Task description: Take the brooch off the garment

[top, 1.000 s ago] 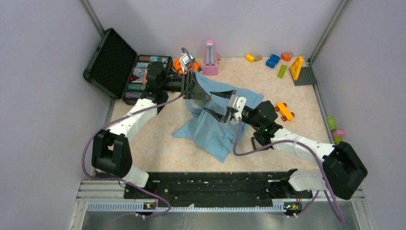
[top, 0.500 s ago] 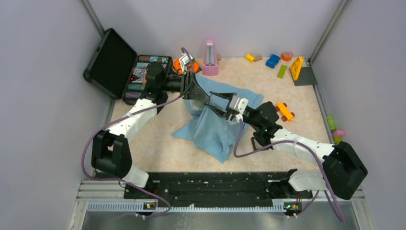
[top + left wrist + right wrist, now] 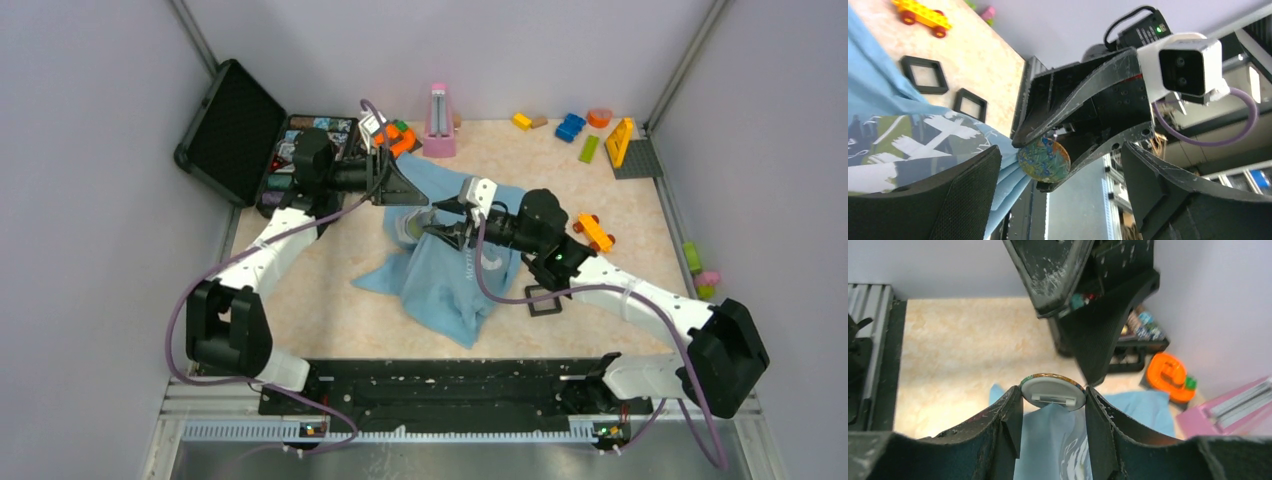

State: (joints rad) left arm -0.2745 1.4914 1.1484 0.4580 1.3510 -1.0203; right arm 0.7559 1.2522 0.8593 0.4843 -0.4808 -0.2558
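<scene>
Here: brooch (image 3: 1053, 391) pinched in my right gripper (image 3: 1054, 398)

My right fingertips clamp the round brooch by its rim, its pale back facing my wrist camera. The light blue T-shirt (image 3: 445, 290) hangs bunched against its lower edge and trails down onto the table (image 3: 330, 290). My left gripper (image 3: 1060, 200) gapes wide just beside, holding nothing.
</scene>
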